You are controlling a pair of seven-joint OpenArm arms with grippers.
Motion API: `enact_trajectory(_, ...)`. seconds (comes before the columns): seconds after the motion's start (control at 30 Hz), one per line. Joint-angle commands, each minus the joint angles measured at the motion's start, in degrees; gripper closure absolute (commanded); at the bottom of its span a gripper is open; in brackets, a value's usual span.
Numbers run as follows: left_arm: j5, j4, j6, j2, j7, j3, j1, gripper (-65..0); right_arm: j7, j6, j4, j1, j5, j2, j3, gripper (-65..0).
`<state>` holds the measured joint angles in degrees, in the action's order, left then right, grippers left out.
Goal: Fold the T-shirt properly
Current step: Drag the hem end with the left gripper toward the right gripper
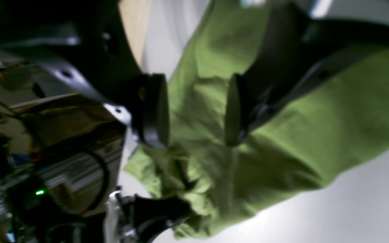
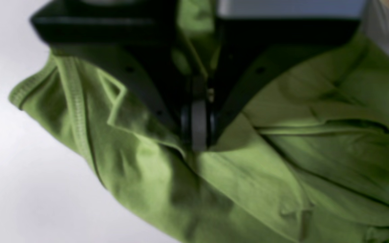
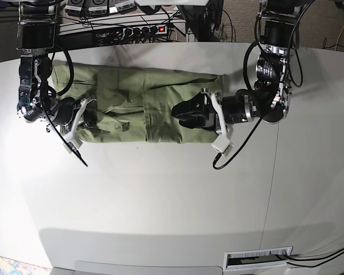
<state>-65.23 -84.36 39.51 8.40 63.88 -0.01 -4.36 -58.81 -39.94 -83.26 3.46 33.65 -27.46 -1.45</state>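
T-shirt (image 2: 282, 175) in right pincer (image 2: 199, 135) (pinched)

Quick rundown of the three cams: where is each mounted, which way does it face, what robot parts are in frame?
Left wrist: on the left arm, looking past the open left gripper onto the wrinkled sage-green cotton T-shirt.
Right wrist: on the right arm, looking along the right gripper, shut on a fold of the shirt.
Base: overhead, facing down on the white table; both arms show, left arm on the image's right.
Shared: both wrist views and the base view show the same shirt; the left wrist view also catches the right gripper at its bottom edge.
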Motion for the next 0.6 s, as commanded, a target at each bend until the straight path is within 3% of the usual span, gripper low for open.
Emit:
enact_trajectory(0.0,-1.99,-0.85,0.49,0.04,0.31,-0.13,-1.01,-29.0,1.01,-0.06,-0.63,0.83,0.39,-0.96,-0.37,0.0)
enact_trajectory(0.1,-2.03,-0.85,0.49,0.42,2.16,-0.13,-1.03,-25.1,1.01,-0.06,-0.63,0.83,0.37,-0.94,-0.37,0.0)
enact_trajectory(0.17,-1.90,-0.87,0.49,1.38,2.51,-0.13,-1.05,-15.4,1.03,-0.06,-0.63,0.83,0.39,-0.96,-0.37,0.0)
enact_trajectory(0.23,0.22,-0.87,0.49,2.34,2.51,-0.13,-1.03,-1.1,1.01,-0.06,-0.63,0.83,0.37,-0.94,-0.37,0.0)
enact_trajectory(0.43,13.60,-0.85,0.49,4.42,-4.26,0.57,-1.01,0.0,0.20,-0.06,-0.76,0.98,0.42,-0.96,-0.37,0.0)
enact_trajectory(0.57,21.81,-0.70,0.49,5.09,-7.56,4.81,-0.96,0.0,-2.69,-0.06,-3.58,1.14,1.57,-1.01,-0.59,0.0)
